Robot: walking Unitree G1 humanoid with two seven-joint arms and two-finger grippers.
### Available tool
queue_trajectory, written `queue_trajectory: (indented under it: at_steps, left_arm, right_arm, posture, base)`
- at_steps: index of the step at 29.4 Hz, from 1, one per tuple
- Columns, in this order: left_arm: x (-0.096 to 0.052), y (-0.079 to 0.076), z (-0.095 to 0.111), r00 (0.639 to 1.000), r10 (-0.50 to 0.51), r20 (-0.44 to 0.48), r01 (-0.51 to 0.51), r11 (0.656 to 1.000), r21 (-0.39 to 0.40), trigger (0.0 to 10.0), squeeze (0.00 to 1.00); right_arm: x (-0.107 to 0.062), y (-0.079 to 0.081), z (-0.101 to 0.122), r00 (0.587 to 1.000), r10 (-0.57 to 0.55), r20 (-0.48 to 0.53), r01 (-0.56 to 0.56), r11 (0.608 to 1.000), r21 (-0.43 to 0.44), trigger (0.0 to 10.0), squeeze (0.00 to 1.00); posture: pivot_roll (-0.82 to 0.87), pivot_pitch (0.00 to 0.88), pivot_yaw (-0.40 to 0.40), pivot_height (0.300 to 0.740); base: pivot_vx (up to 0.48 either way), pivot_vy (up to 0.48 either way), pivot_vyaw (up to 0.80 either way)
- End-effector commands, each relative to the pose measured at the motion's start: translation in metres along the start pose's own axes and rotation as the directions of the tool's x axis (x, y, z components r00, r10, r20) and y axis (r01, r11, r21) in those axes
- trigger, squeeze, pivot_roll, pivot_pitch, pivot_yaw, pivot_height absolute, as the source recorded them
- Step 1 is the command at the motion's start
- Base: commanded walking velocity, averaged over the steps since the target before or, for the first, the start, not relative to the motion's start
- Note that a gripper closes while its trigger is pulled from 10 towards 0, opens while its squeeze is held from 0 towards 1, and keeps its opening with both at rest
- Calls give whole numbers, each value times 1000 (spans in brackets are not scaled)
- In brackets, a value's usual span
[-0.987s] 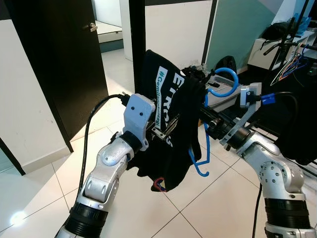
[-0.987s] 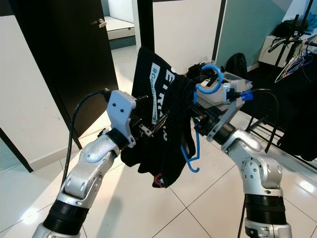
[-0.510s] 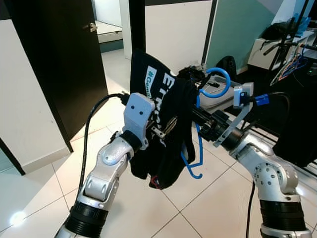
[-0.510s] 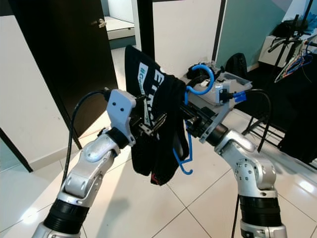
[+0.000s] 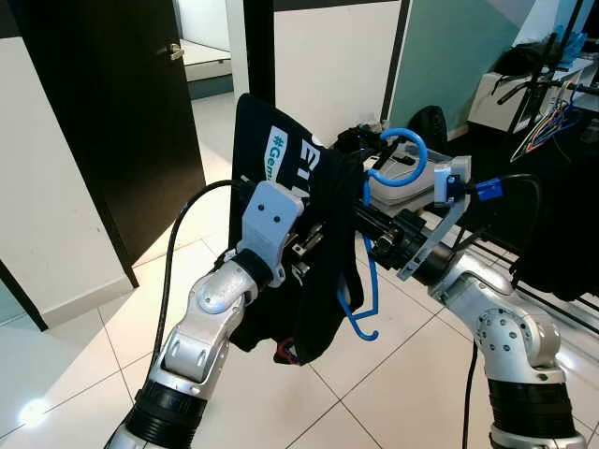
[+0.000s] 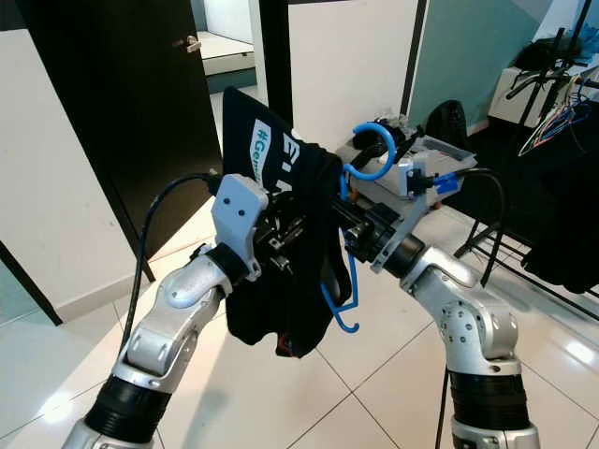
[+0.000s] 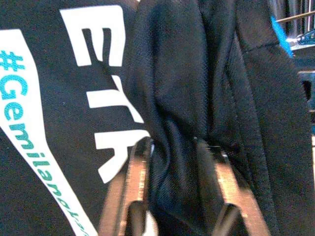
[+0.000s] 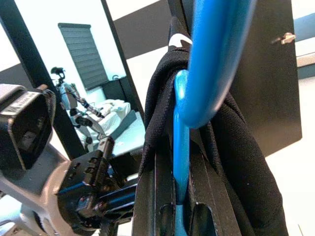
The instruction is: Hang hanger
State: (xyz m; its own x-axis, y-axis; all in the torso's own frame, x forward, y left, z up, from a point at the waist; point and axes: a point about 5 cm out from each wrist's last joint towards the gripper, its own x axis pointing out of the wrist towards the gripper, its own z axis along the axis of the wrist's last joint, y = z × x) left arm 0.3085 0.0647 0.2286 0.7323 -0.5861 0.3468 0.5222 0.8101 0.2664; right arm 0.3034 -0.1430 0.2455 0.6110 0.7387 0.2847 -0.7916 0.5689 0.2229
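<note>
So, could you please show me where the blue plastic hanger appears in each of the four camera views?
Left eye view: blue plastic hanger, hook up, right of centre, against the black printed T-shirt.
Right eye view: hanger just right of centre.
Left wrist view: a blue sliver past the cloth.
Right wrist view: hanger up the middle.
Shared landmark: the T-shirt.

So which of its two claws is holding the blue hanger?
The right tool: its fingers clamp the blue hanger just below the hook. The left tool instead pinches a fold of the black T-shirt draped on that hanger.
</note>
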Motion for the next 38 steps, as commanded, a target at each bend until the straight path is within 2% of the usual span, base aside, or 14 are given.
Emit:
queue_trajectory:
  at_steps: [1, 7, 10, 16, 17, 21, 24, 25, 31, 32, 33, 35, 37, 38]
  left_arm:
    - [-1, 0, -6, 1000, -3, -27, 4, 1000, 25, 0, 0]
    - [-1, 4, -5, 1000, 11, -28, -10, 999, 34, 0, 0]
    - [-2, 9, -4, 999, 37, -27, -35, 998, 45, 0, 0]
    - [-7, 40, 4, 989, 145, -7, -144, 987, 68, 0, 0]
    - [-9, 52, 7, 982, 188, 5, -187, 980, 63, 0, 0]
    - [-12, 63, 11, 974, 228, 15, -228, 971, 67, 0, 0]
    - [-13, 65, 11, 972, 236, 17, -236, 969, 68, 0, 0]
    - [-15, 67, 11, 968, 250, 15, -250, 966, 64, 0, 0]
    - [-15, 63, 9, 971, 241, 8, -241, 969, 51, 0, 0]
    - [-14, 59, 8, 974, 226, 4, -226, 973, 43, 0, 0]
    - [-14, 59, 8, 974, 226, 4, -226, 973, 43, 0, 0]
    - [-14, 52, 6, 978, 207, -1, -207, 978, 28, 0, 0]
    - [-14, 52, 6, 978, 207, -1, -207, 978, 28, 0, 0]
    - [-13, 48, 5, 982, 191, -3, -191, 982, 14, 0, 0]
  right_arm:
    - [1, 9, 6, 998, 62, 30, -62, 998, -6, 10000, 0]
    - [1, 8, 5, 999, 50, 21, -49, 999, -10, 10000, 0]
    - [1, 2, 1, 1000, -8, 3, 8, 1000, -10, 10000, 0]
    - [-1, -22, -10, 977, -202, -61, 202, 979, -4, 10000, 0]
    - [-4, -32, -14, 957, -280, -80, 281, 960, -8, 10000, 0]
    - [-8, -42, -17, 928, -359, -97, 359, 933, -14, 10000, 0]
    - [-9, -44, -17, 923, -373, -99, 373, 928, -14, 10000, 0]
    - [-11, -49, -18, 906, -413, -94, 414, 910, -8, 10000, 0]
    - [-11, -54, -14, 886, -460, -60, 461, 887, 11, 10000, 0]
    - [-11, -59, -11, 870, -492, -30, 493, 870, 27, 10000, 0]
    - [-11, -59, -11, 870, -492, -30, 493, 870, 27, 10000, 0]
    - [-13, -67, -4, 832, -555, 22, 552, 830, 75, 10000, 0]
    - [-13, -67, -4, 832, -555, 22, 552, 830, 75, 10000, 0]
    - [-14, -71, -2, 811, -584, 38, 580, 810, 87, 10000, 0]
  posture:
    - [-40, 0, -11, 740]
    - [-37, 0, -12, 740]
    - [-33, 0, -13, 740]
    - [-33, 0, -12, 740]
    - [-30, 0, -13, 740]
    - [-29, 0, -13, 740]
    - [-29, 0, -14, 740]
    - [-29, 0, -15, 740]
    - [-27, 0, -18, 740]
    - [-25, 0, -18, 740]
    - [-25, 0, -18, 740]
    - [-24, 0, -21, 740]
    - [-24, 0, -21, 740]
    - [-19, 0, -23, 740]
  base:
    - [0, 0, 0]
    - [0, 0, 0]
    - [0, 0, 0]
    - [0, 0, 0]
    - [0, 0, 0]
    - [0, 0, 0]
    - [0, 0, 0]
    - [0, 0, 0]
    - [0, 0, 0]
    - [0, 0, 0]
    - [0, 0, 0]
    - [0, 0, 0]
    - [0, 0, 0]
    - [0, 0, 0]
